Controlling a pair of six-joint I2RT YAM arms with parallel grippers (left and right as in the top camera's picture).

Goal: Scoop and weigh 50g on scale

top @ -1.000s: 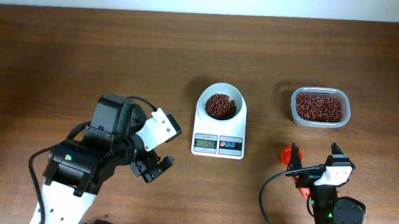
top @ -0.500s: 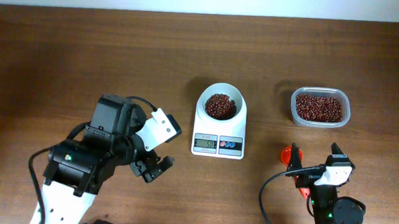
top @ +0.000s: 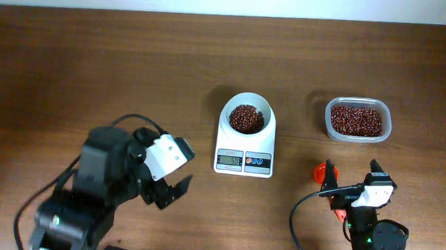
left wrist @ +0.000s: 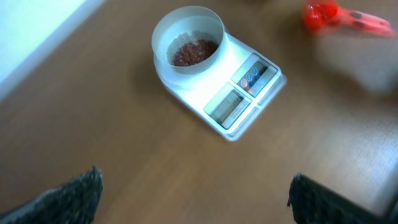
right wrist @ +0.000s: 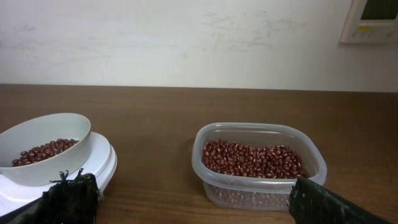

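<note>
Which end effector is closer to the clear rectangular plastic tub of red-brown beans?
Right. The right end effector is close in front of the clear rectangular plastic tub; the left end effector is far away, on the other side of the white digital scale.

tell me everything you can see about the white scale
The scale is small, white and plastic-looking, sitting flat near the middle of the table. Its round white bowl holds a low heap of dark red-brown beans. The front carries a grey display, digits unreadable, and two blue buttons. Nothing else touches it.
</note>
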